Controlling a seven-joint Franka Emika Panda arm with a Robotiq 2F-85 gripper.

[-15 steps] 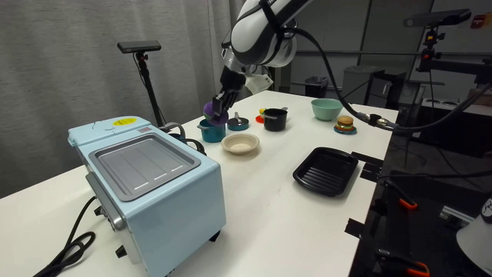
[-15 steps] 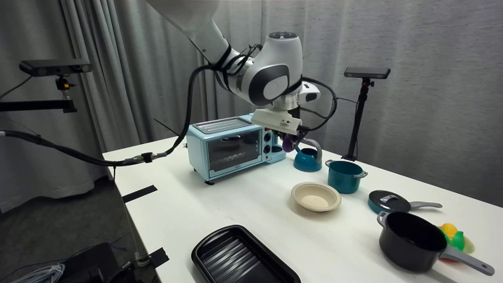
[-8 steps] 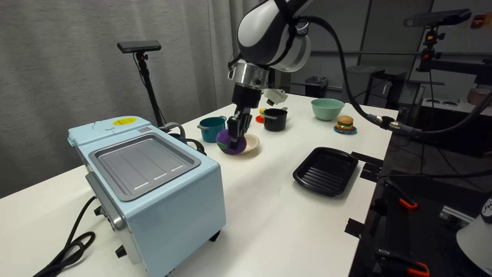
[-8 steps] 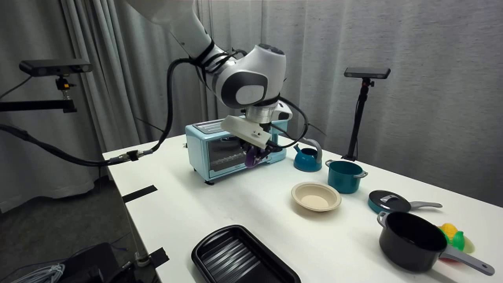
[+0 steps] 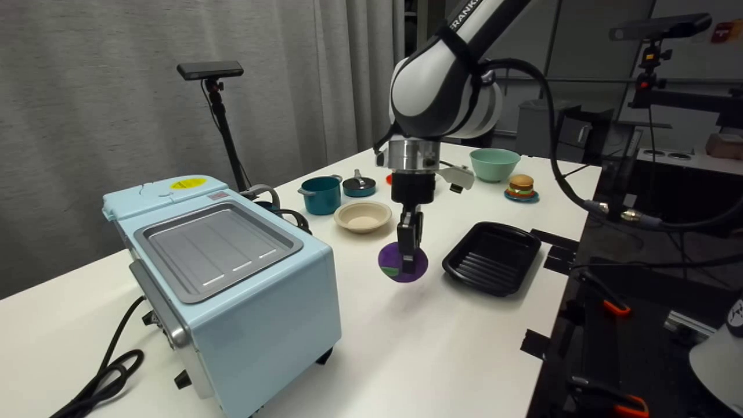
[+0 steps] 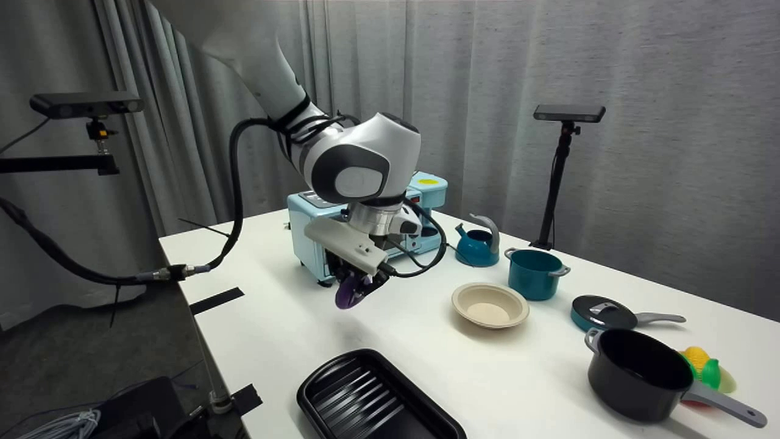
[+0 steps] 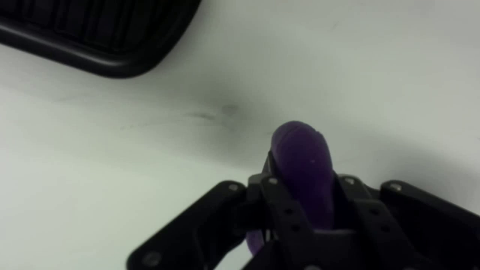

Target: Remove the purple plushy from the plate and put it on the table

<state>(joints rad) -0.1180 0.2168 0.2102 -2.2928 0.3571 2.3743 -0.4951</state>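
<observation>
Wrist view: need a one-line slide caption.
Claw closed on the purple plushy above the white table, with a corner of the black ridged tray at upper left.

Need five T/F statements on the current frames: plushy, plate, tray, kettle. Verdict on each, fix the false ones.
1. The gripper holds the purple plushy. True.
2. The plate and the black tray both stand on the table. True.
3. The purple plushy sits on the plate. False: it is held above the table, apart from the plate.
4. The blue kettle has a gray handle. True.
5. The black tray has a smooth floor. False: its floor is ridged.
</observation>
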